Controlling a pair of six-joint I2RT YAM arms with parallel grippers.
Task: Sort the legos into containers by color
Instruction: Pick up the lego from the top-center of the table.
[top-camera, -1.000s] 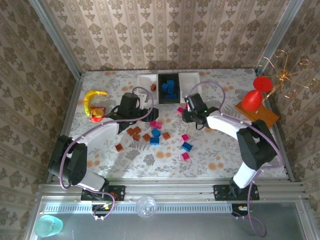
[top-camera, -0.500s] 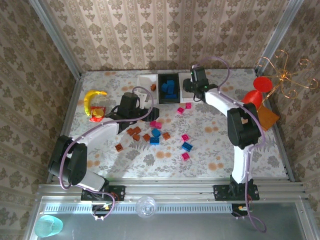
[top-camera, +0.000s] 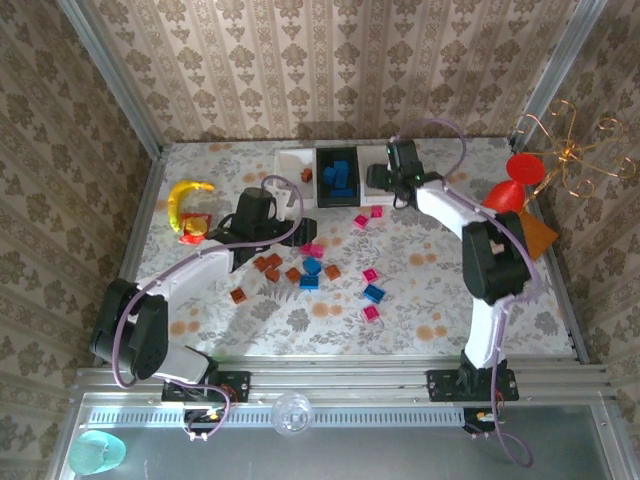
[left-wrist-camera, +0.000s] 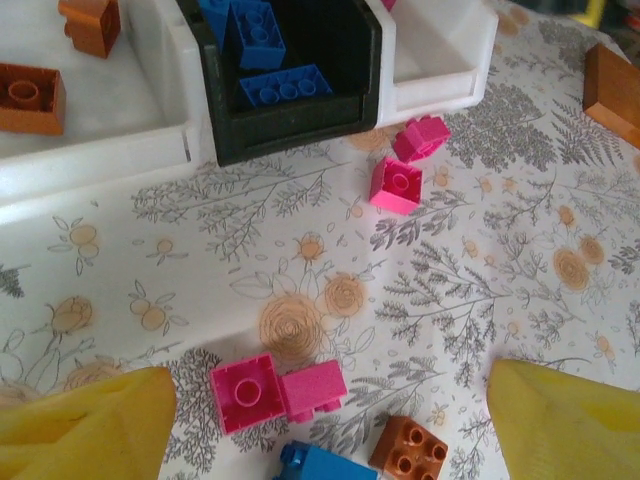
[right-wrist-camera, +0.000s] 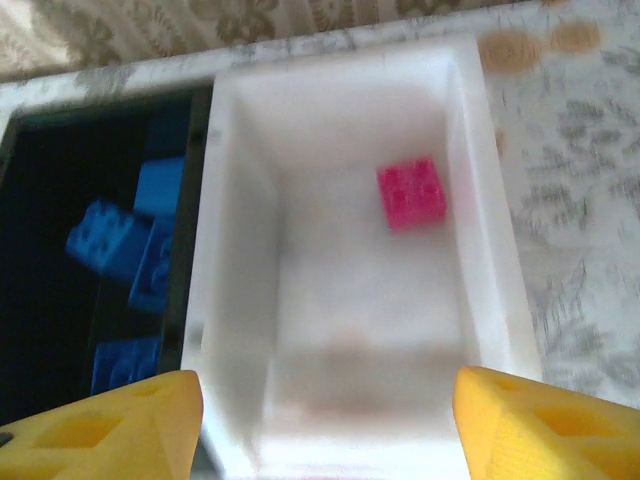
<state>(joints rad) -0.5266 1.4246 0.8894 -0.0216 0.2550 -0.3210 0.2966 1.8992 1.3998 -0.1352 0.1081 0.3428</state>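
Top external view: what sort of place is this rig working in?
Probably a staged test booth, not a real room: wallpaper-patterned panels in metal framing, a floral-cloth table, and toy legos scattered before three joined trays.

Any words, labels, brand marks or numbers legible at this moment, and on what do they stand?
None can be read.
The studs of the legos are too small and blurred to show any embossing.
The containers carry no label.
The tablecloth bears floral patterns, no writing.
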